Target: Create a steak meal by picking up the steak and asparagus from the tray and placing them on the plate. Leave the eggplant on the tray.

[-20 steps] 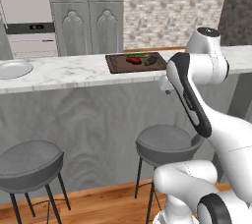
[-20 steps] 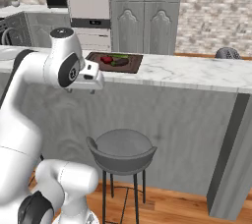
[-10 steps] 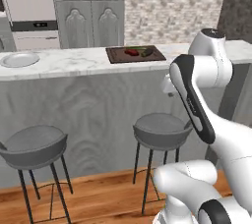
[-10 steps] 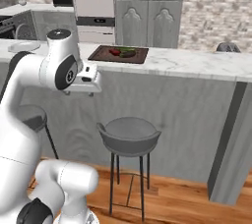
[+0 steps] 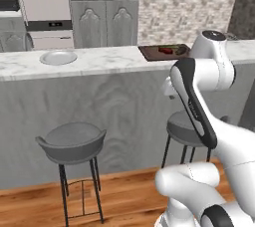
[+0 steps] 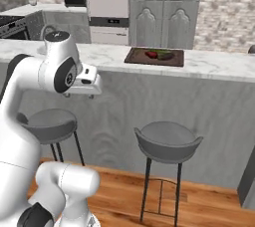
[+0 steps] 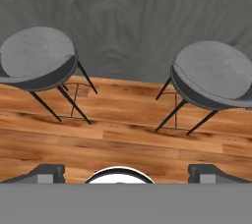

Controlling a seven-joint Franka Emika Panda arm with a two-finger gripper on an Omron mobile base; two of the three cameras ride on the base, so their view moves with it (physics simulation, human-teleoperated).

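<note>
gripper wide open, nothing in it, pointing down at floor + stools bc arm tucked, no reach begun.

tray up on counter, above and past gripper, w/ steak; dark blob beside prob eggplant. plate far off along counter.

From the left, the arm covers the tray's right end. The steak, eggplant and asparagus on it are too small to separate clearly. The hand view cuts off the left stool at its edge.
</note>
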